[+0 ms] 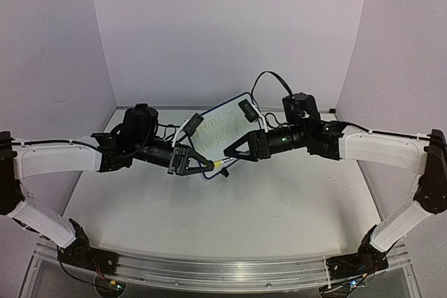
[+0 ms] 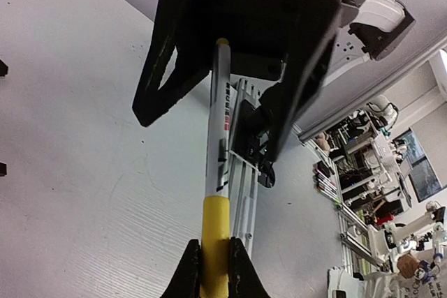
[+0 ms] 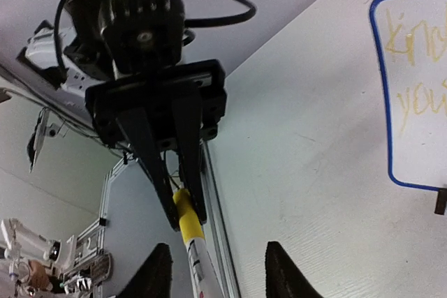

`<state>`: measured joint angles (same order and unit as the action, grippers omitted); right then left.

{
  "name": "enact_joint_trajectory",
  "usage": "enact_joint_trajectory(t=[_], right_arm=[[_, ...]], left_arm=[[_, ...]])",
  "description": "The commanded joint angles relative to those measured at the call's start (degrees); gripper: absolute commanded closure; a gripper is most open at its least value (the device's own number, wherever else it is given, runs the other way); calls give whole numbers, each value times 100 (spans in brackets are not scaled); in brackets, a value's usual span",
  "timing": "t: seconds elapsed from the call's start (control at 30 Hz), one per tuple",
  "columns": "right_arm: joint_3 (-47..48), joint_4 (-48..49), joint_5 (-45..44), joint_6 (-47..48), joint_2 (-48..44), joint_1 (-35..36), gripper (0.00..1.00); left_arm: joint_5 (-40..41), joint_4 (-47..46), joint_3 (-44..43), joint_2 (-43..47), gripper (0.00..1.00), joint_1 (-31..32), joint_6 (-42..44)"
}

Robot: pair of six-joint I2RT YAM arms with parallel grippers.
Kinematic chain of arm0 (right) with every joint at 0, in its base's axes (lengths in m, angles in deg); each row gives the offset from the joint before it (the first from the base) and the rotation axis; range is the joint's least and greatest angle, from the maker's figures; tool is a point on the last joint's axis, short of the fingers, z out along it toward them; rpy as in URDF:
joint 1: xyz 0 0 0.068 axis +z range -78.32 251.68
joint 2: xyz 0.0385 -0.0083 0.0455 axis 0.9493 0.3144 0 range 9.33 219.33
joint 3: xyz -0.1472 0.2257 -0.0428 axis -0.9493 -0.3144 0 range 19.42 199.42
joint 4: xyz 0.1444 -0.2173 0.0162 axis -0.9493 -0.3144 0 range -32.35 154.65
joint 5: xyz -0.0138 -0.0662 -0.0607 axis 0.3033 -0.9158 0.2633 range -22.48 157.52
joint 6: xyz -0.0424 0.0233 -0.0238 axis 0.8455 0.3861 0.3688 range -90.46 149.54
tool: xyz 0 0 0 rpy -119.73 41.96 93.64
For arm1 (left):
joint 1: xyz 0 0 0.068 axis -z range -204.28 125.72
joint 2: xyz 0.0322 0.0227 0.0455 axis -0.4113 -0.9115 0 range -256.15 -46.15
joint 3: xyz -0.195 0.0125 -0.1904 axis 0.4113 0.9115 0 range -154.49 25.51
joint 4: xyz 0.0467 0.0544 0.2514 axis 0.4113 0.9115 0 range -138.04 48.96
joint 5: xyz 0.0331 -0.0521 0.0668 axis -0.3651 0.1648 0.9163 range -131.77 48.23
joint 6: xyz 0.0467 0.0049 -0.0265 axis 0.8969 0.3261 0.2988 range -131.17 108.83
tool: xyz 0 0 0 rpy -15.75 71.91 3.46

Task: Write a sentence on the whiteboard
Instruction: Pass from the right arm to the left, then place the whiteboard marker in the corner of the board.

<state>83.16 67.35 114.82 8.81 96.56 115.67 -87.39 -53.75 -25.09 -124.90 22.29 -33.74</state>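
Note:
The whiteboard (image 1: 234, 107) stands tilted at the back of the table between both arms, and its blue-rimmed corner (image 3: 423, 153) shows in the right wrist view. The sentence (image 3: 418, 68) is faint yellow handwriting in two lines. A white marker (image 2: 222, 137) with a yellow cap (image 2: 215, 222) hangs level above the table. My left gripper (image 2: 215, 259) is shut on the yellow cap. My right gripper (image 3: 218, 250) faces it, open, its fingers standing wide on either side of the marker's white barrel (image 3: 202, 271) without touching it.
The aluminium rail (image 1: 209, 270) runs along the table's near edge below the arms. Purple walls close in the back and both sides. A black cable (image 1: 269, 78) loops above the right wrist. Black clips (image 1: 246, 109) sit on the board's rim.

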Motion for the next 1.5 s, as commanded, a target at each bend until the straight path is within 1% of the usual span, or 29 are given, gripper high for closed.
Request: enact_joint_trajectory(t=[0.0, 0.13, 0.17, 0.3, 0.4, 0.47, 0.53, 0.63, 0.7, 0.87, 0.93, 1.0, 1.07, 1.1, 1.13, 1.17, 1.2, 1.23, 1.3, 1.33, 1.37, 1.47], right_arm=[[-126, -45, -1712, 12, -265, -295, 2], [-325, -340, -2395, -134, -402, -835, 2], [-371, -438, -2671, -134, -460, -963, 2], [-683, -603, -3480, -36, -713, -1408, 2], [-935, -613, -3836, 40, -893, -1774, 2], [-1095, -611, -4133, 169, -993, -1952, 2], [-1225, -613, -4418, 277, -1068, -2107, 2], [-1365, -613, -4515, 369, -1137, -2403, 2], [-1426, -613, -4524, 392, -1163, -2598, 2], [-1588, -585, -4477, 399, -1162, -2862, 2], [-1663, -525, -4472, 406, -1138, -2899, 2], [-1768, -402, -4409, 414, -1121, -2924, 2], [-1840, -322, -4373, 385, -1113, -2957, 2], [-1859, -311, -4368, 384, -1107, -2961, 2], [-1859, -173, -4385, 396, -1098, -2971, 2], [-1857, -153, -4408, 422, -1094, -2972, 2], [-1856, -143, -4437, 454, -1090, -2975, 2], [-1850, -140, -4452, 481, -1082, -2982, 2], [-1848, -137, -4483, 531, -1066, -2987, 2], [-1848, -133, -4496, 546, -1055, -3000, 2], [-1848, -129, -4504, 557, -1039, -3008, 2], [-1849, -121, -4548, 608, -983, -3029, 2]], left_arm=[[776, 24, 579, 414, 100, -91, 140], [1370, 177, 1111, 848, 100, -210, -105], [1625, 297, 1230, 947, 100, -228, -171], [2824, 1198, 1577, 1564, 100, -383, -586], [3443, 1677, 1822, 2019, 100, -528, -898], [3834, 2086, 1884, 2125, 99, -655, -1036], [4185, 2407, 1874, 2052, 99, -848, -1088], [4130, 2461, 1729, 1650, 97, -1277, -906], [4068, 2357, 1552, 1322, 97, -1554, -718], [4043, 1872, 1191, 660, 98, -1918, -341], [4169, 1797, 1048, 415, 99, -1980, -222], [4466, 1750, 963, 194, 99, -2009, -153], [4502, 1565, 944, 48, 94, -2042, -130], [4503, 1497, 931, -45, 90, -2058, -125], [4472, 1441, 891, -120, 82, -2077, -122], [4468, 1430, 855, -211, 71, -2083, -109], [4491, 1434, 816, -270, 57, -2090, -101], [4504, 1427, 802, -312, 47, -2093, -105], [4624, 1360, 819, -348, 31, -2129, -118], [4687, 1330, 831, -358, 26, -2166, -124], [4693, 1314, 833, -370, 24, -2205, -125], [4668, 1307, 828, -408, 20, -2377, -122]])
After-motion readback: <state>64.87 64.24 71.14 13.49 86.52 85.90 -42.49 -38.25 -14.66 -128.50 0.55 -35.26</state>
